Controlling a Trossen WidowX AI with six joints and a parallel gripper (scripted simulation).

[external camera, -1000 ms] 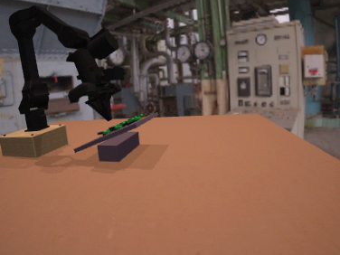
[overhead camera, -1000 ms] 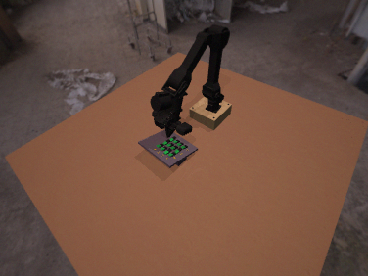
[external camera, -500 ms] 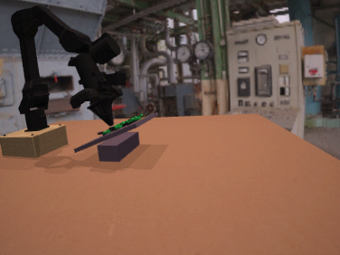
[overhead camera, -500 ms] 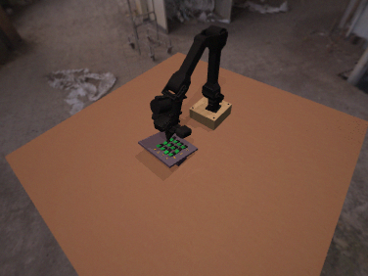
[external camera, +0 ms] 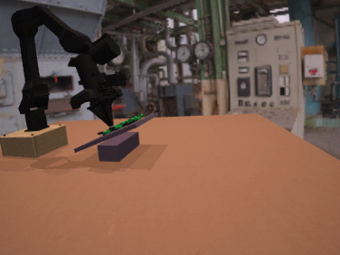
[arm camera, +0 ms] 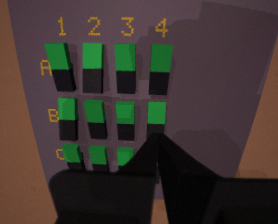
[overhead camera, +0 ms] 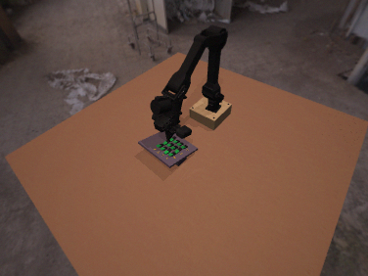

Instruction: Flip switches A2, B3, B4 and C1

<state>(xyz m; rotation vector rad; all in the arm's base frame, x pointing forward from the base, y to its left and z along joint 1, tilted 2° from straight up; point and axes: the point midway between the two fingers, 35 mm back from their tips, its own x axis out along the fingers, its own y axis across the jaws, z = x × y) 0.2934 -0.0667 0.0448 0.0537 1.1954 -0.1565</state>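
The tilted purple panel (overhead camera: 149,141) (external camera: 86,147) (arm camera: 215,100) carries rows of green-and-black rocker switches. In the wrist view, switch A2 (arm camera: 93,56) and switch B4 (arm camera: 157,113) show a bright green far half. Switch B3 (arm camera: 125,112) shows a green far half with a lighter face. Switch C1 (arm camera: 72,153) shows its green half, its lower part partly cut off by the gripper. My gripper (overhead camera: 169,139) (external camera: 110,125) (arm camera: 156,138) is shut and empty, its tips at the near black end of B4. Contact cannot be told. The gripper hides C4 almost wholly.
The panel rests on a purple block (external camera: 115,149) on the brown table (overhead camera: 235,201) (external camera: 217,185). The arm stands on a wooden base (overhead camera: 203,115) (external camera: 20,146) beyond the panel's near edge. Other switches, such as A4 (arm camera: 161,58) and C3 (arm camera: 125,154), lie around the tips.
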